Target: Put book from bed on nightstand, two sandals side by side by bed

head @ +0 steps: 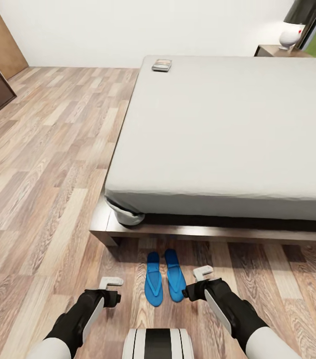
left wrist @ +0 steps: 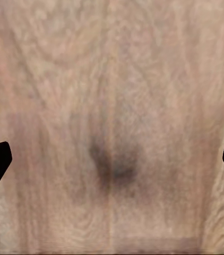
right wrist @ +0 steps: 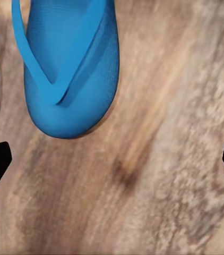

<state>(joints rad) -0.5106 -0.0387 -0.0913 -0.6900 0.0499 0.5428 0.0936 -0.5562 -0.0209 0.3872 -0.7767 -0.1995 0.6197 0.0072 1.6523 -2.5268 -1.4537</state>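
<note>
Head view shows both sandals (head: 164, 278) paired beside the bed (head: 218, 129), my empty grippers wide. I'd say the book (head: 161, 65) at the mattress's far corner is light and thin; I'd pinch an overhanging edge.

- The two flat rubber sandals (head: 164, 276) are showing a bright, even blue.
- The plank floor (head: 43, 164) is showing light brown wood with grey streaks and a darker knot.
- The broad mattress (head: 228, 129) is showing plain pale grey-white over a dark brown wooden bed frame (head: 143, 232).
- The small thin book (head: 161, 65) is showing a grey, dark-patched cover.
- The black-sleeved arms are ending in black grippers.
</note>
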